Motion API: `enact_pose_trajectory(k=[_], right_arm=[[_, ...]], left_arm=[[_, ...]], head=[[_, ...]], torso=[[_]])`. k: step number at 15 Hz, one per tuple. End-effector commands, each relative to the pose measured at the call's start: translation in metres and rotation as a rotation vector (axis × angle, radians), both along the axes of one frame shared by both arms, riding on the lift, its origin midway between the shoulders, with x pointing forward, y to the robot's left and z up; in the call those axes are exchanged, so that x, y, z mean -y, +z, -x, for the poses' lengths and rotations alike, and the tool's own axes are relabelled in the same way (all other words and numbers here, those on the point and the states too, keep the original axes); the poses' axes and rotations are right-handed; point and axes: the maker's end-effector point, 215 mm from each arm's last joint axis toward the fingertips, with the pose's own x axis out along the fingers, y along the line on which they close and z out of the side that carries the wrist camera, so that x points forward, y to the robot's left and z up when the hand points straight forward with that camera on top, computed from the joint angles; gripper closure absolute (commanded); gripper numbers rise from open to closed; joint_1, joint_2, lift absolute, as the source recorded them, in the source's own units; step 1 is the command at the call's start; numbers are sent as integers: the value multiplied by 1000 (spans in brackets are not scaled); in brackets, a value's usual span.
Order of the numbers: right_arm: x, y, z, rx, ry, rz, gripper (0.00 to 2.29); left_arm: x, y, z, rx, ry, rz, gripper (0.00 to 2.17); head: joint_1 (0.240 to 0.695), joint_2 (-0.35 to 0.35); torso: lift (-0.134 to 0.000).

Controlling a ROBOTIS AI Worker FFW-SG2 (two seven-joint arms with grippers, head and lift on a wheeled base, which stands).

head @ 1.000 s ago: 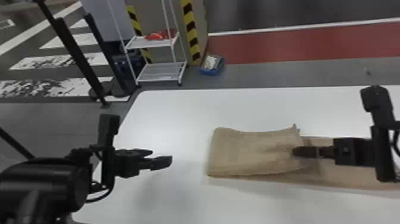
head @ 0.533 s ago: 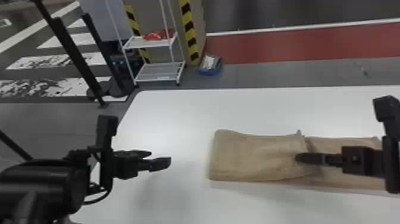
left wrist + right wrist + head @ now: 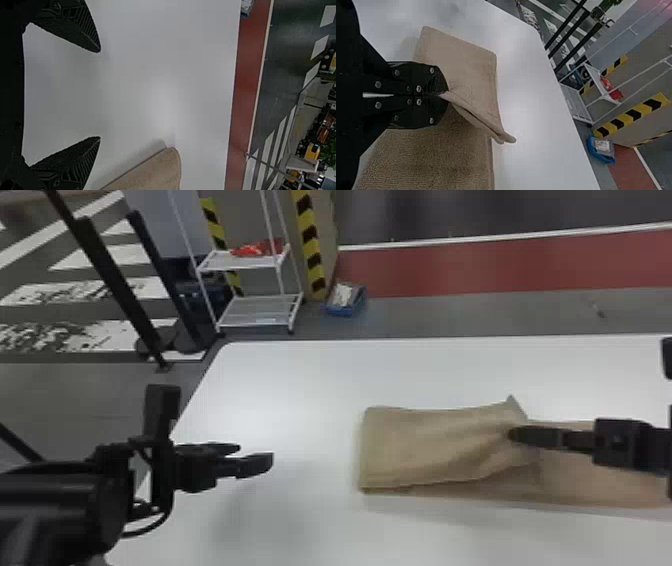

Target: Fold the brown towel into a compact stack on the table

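Note:
The brown towel lies on the white table, its left part folded over in a flap and its single lower layer stretching right beneath my right gripper. In the right wrist view, my right gripper is shut on the flap's edge, and the towel's corner juts out beside the fingers. My left gripper is parked over the table left of the towel, apart from it. The left wrist view has my left gripper with fingers wide apart, nothing between them, and a towel corner off to one side.
The white table ends at a left edge near my left arm. Beyond its far edge, on the floor, stand a white wire shelf and a blue bin. Black posts rise at the far left.
My right gripper moved right from one second ago to half a second ago, and has since shifted further right, holding the towel's flap. The left arm has stayed practically still.

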Motion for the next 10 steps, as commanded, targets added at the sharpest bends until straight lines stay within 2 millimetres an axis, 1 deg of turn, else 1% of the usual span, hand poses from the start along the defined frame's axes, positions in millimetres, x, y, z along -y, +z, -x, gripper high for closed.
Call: enact_pose_trajectory(k=[1, 2, 3, 4, 5, 6, 7, 8, 9, 10], right_arm=[[9, 5, -3, 7, -23, -13, 1204], [14, 28, -8, 59, -31, -45, 1204], [18, 37, -10, 80, -41, -61, 1204], [17, 32, -8, 70, -38, -51, 1204], [13, 13, -2, 27, -31, -30, 1204], [2, 6, 3, 11, -5, -32, 1204], [-1, 14, 2, 26, 8, -51, 1204], [-3, 35, -6, 70, 16, -63, 1204], [0, 47, -10, 97, 13, -69, 1204], [8, 43, -8, 90, 5, -63, 1204]], left_arm=[[1, 4, -1, 8, -4, -1, 107], [3, 5, -3, 11, -4, 0, 107], [5, 6, -5, 14, -6, -1, 107], [6, 6, -4, 15, -10, 1, 107], [8, 7, -5, 18, -10, 3, 107], [10, 6, -4, 14, -11, 5, 107], [12, 6, -6, 18, -12, 3, 107], [12, 7, -7, 21, -10, 3, 107], [11, 9, -8, 25, -4, 10, 107], [9, 11, -9, 31, 6, 15, 107]], head=[[695, 212], [695, 207], [695, 203], [695, 198], [695, 192], [695, 183], [695, 184], [695, 190], [695, 195], [695, 198]], torso=[[-124], [-124], [-124], [-124], [-124], [-124], [-124], [-124], [-124], [-124]])
